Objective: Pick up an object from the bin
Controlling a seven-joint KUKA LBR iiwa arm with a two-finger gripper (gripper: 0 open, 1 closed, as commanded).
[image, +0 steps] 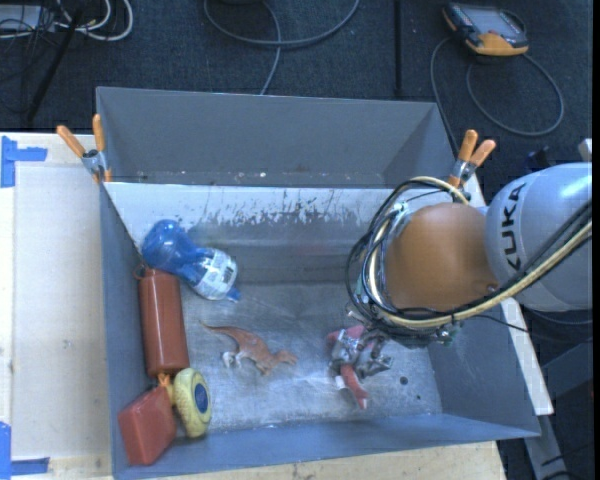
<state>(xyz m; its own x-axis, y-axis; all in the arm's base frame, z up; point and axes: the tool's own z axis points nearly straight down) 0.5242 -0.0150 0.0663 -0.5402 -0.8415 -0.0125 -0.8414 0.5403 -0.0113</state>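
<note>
The one word that can be read is "KUKA", in dark letters running up the robot arm's grey housing (540, 238), just right of the orange wrist cover (435, 258). The label on the blue bottle (185, 258), well left of that cover, is too small to read.

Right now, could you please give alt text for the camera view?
The arm's claw sits low over the floor of the grey bin, right of a brown toy dinosaur. Along the left wall lie a blue bottle, red cylinder, yellow tape measure and red block.
</note>
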